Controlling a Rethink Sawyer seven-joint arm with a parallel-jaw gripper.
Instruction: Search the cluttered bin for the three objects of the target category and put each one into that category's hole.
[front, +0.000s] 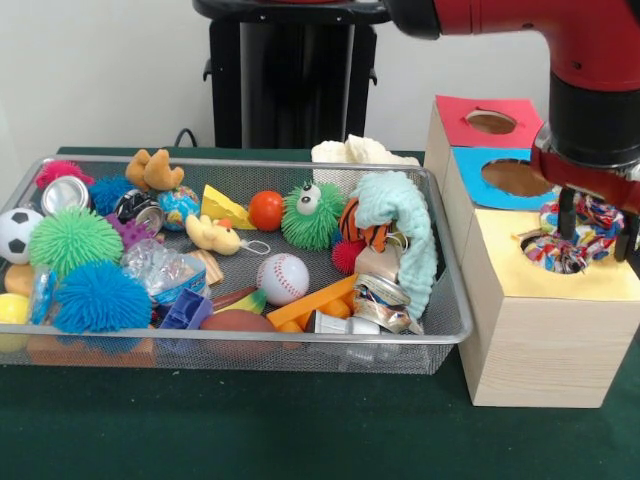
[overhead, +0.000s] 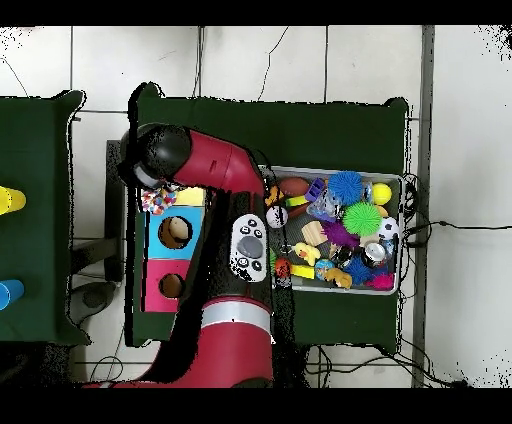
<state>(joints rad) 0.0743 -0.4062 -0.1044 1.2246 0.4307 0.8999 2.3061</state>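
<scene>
Right now we have the gripper (front: 597, 225) over the yellow box's hole (front: 553, 262), fingers spread around the rope toy (front: 572, 236), grip unclear. Risk: toy snags on the rim and stays perched instead of dropping; bin (front: 445, 335) untouched.

A multicoloured rope toy (front: 568, 236), knotted in red, blue and white strands, sits in the round hole of the yellow-topped box (front: 545, 325) at the right of the frame; the wire-mesh bin (front: 445, 262) fills the left and centre, heaped with toys.
</scene>
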